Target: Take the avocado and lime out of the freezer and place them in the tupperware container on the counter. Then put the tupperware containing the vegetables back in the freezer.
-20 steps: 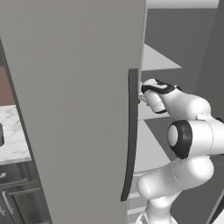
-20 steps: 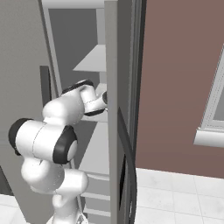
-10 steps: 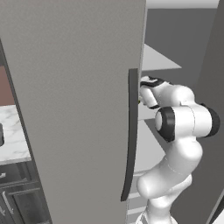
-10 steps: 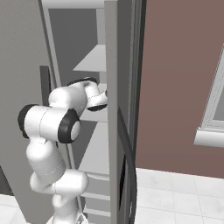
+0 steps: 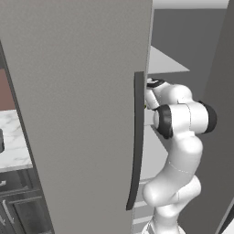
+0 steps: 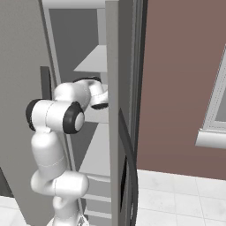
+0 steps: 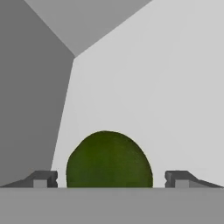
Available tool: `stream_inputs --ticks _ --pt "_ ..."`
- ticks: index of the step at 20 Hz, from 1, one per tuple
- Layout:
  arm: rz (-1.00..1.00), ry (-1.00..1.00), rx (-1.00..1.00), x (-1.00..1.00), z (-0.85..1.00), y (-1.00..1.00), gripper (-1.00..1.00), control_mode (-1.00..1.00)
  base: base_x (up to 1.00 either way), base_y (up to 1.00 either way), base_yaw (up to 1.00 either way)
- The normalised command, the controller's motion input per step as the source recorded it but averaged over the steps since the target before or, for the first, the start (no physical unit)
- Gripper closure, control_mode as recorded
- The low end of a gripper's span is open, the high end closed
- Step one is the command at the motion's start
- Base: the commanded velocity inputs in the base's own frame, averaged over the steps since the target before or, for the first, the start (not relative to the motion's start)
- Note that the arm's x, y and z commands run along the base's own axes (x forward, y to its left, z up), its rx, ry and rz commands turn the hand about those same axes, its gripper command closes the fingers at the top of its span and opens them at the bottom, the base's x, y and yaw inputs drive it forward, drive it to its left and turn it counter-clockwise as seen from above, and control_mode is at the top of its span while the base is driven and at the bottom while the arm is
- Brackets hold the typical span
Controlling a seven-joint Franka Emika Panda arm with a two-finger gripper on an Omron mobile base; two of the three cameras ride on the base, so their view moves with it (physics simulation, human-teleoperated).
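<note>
Two-finger gripper (image 7: pixel 111 178) is deep inside the tall matte grey freezer (image 5: pixel 77 114), fingers spread wide. Hand view: both small dark finger tips (image 7: pixel 43 178) sit far apart, one on each side of a rounded dark green fruit (image 7: pixel 109 161). Clear gap between fruit and tip on each side, so it straddles the fruit, no pinch, no visible contact. Can't tell whether this one is the avocado or the lime.

The fruit rests on a pale grey freezer shelf (image 7: pixel 166 87), near the shelf's edge where it meets the darker grey inner side wall (image 7: pixel 30 96); the back corner of the compartment shows above it.

Left base view: the white arm with dark joints (image 5: pixel 183 137) reaches in past the edge of the open door, behind the long dark curved vertical handle (image 5: pixel 135 141), wrist at the level of a middle shelf. Right base view: wrist (image 6: pixel 98 95) passes between the shelves, just beside the second grey door panel (image 6: pixel 112 110) standing edge-on.

White marble counter (image 5: pixel 13 141) shows at the left edge of the left base view, over dark grey drawers (image 5: pixel 18 205).
</note>
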Motion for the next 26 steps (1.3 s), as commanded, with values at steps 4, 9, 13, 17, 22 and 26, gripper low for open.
stream_inputs --ticks 4,9,13,17,22,26 --pt "0.00 0.02 0.00 0.23 -0.31 0.00 -1.00 -1.00 0.00 0.00 0.00" --pt "0.00 0.03 0.00 0.22 -0.32 0.00 -1.00 -1.00 0.00 0.00 0.00" --pt "0.00 0.05 0.00 0.03 -0.42 0.15 -1.00 -1.00 0.00 0.00 0.00" --pt "0.01 0.08 0.00 -0.08 -0.55 0.49 1.00 -1.00 0.00 0.00 0.00" --pt "0.02 0.05 0.00 -0.14 -0.47 0.41 1.00 -1.00 0.00 0.00 0.00" --pt "0.02 0.02 0.00 -0.09 -0.41 0.35 1.00 -1.00 0.00 0.00 0.00"
